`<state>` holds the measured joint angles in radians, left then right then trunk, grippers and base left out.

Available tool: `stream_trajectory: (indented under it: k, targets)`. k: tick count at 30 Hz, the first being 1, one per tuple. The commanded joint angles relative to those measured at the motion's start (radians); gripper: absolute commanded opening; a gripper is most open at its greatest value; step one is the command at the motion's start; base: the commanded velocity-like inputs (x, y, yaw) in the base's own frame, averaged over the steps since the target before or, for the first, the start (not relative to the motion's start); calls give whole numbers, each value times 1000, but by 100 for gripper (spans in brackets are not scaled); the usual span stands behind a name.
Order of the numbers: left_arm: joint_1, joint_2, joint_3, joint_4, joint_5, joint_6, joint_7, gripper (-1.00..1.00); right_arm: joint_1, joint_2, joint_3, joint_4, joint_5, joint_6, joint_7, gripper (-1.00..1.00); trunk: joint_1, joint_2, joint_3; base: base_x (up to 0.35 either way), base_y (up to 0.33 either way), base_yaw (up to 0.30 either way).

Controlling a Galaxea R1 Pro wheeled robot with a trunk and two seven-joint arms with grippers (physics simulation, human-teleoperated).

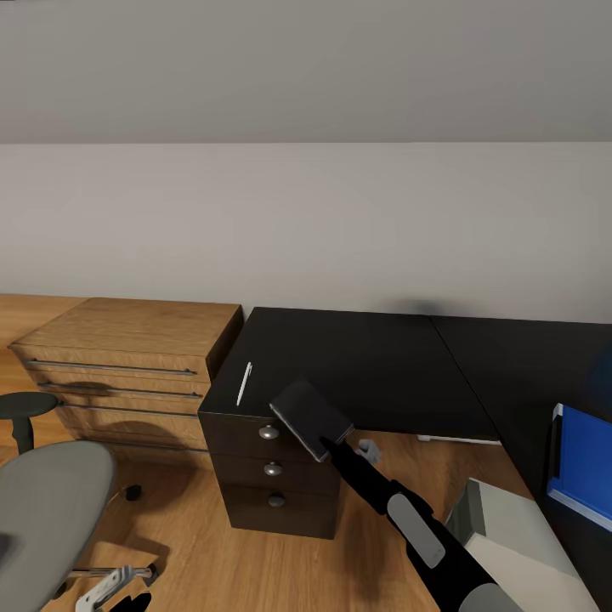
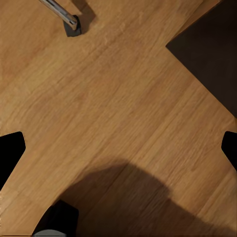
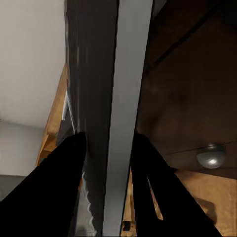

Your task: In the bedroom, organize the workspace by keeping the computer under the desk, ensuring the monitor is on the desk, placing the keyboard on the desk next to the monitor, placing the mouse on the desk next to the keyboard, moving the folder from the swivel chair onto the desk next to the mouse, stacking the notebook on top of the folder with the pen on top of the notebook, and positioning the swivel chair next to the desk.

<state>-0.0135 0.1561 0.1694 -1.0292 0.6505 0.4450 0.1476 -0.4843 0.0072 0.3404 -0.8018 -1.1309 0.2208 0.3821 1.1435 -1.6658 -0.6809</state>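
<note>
Black and thin, the notebook [image 1: 310,418] sits clamped in my right hand [image 1: 327,446], held tilted in the air just in front of the desk's [image 1: 357,365] drawer unit [image 1: 272,476], its upper corner overlapping the desk edge in the head view. In the right wrist view the notebook [image 3: 98,98] runs edge-on between the two dark fingers [image 3: 54,192], which press on it from both sides; a round silver knob [image 3: 212,155] of a drawer lies just beside. The pen [image 1: 244,382] lies on the desk top near its left edge, close to the notebook but apart from it. The folder [image 1: 586,463], bright blue, rests on the right wing of the desk, well apart from my right hand. The computer [image 1: 518,527] stands on the floor under that wing. The chair [image 1: 47,518] is at lower left, beside a wooden dresser [image 1: 127,357]. My left hand [image 2: 118,148] hangs spread wide over the wood floor [image 2: 108,89], holding nothing, with a chair castor [image 2: 73,24] in its view.
</note>
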Motion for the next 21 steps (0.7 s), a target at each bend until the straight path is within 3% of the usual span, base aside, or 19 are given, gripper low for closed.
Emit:
stream_trajectory:
  k: [1,7,15,21]
  targets:
    - [0,0,-1,4,11,4,7,100,0,-1,-1,1,-9,8,0,-100,0,0,-1,0,0,0]
    - [0,0,-3,16,10,4,9,100,0,-3,-1,0,-8,11,4,-100,0,0,-1,0,0,0]
    - [0,0,-4,17,9,3,9,100,0,-5,-1,-4,-9,11,9,-100,-31,56,24,0,0,0]
    - [0,0,-4,18,9,3,10,100,0,-7,-1,-5,-9,11,52,-100,-54,98,43,0,0,0]
